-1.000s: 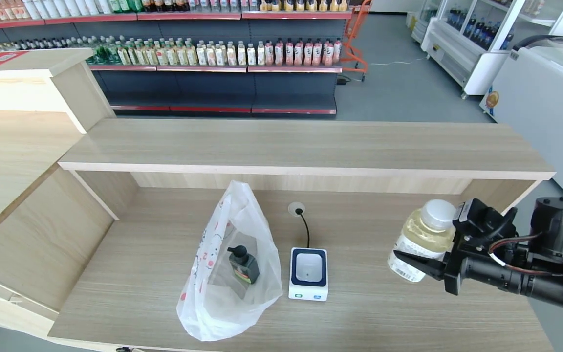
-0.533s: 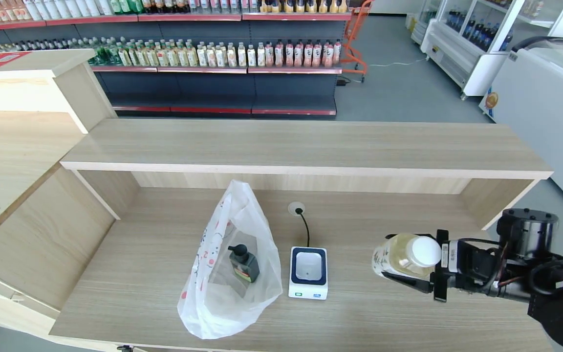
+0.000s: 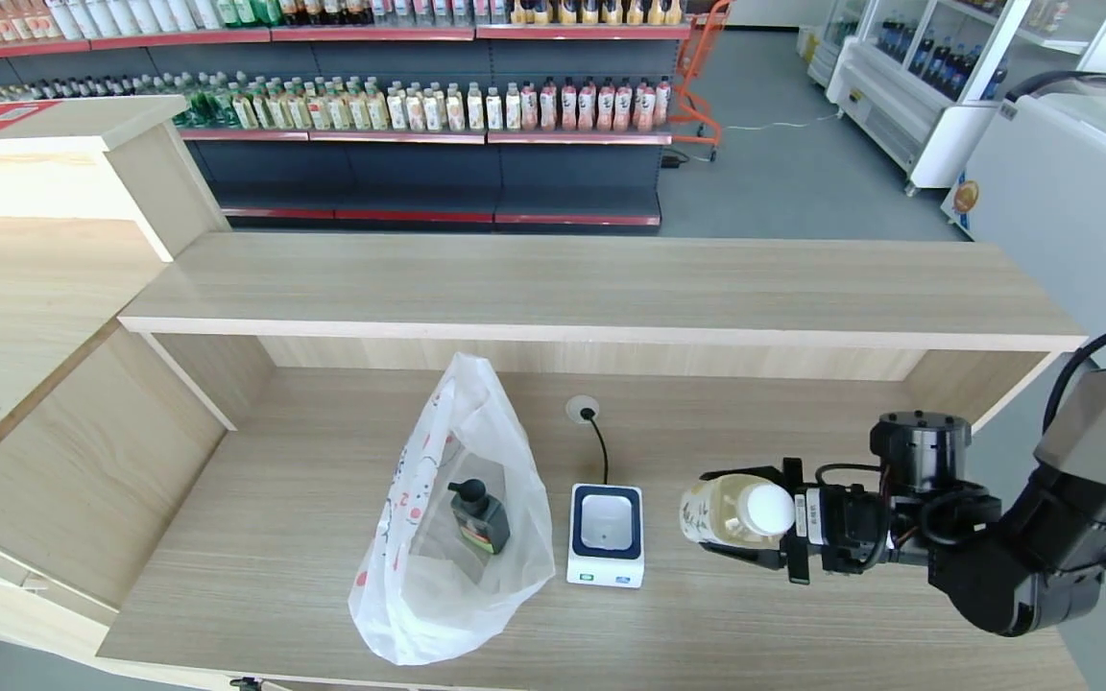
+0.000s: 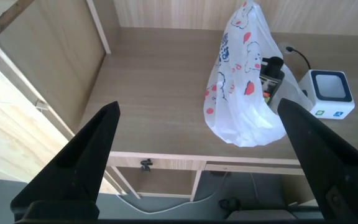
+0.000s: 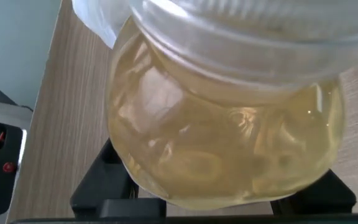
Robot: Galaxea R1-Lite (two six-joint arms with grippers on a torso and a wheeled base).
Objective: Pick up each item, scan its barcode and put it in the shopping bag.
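Starting at the left, the left pincer [image 4: 199,107] hangs wide and empty over the table's [image 3: 255,537] near edge. The shopping bag [image 3: 452,576] stands open with a dark pump bottle [image 3: 478,518] already inside. Just right of it sits the scanner [image 3: 606,536], window facing up. Right again, near the scanner but not over it, the right pincer [image 3: 716,511] is clamped around a clear bottle [image 3: 731,509] of pale yellow liquid. The bottle lies on its side, base towards the scanner and white cap towards the wrist, with a printed label round its body. The right arm is clearly nearer, so the coming move is probably a short carry leftwards.
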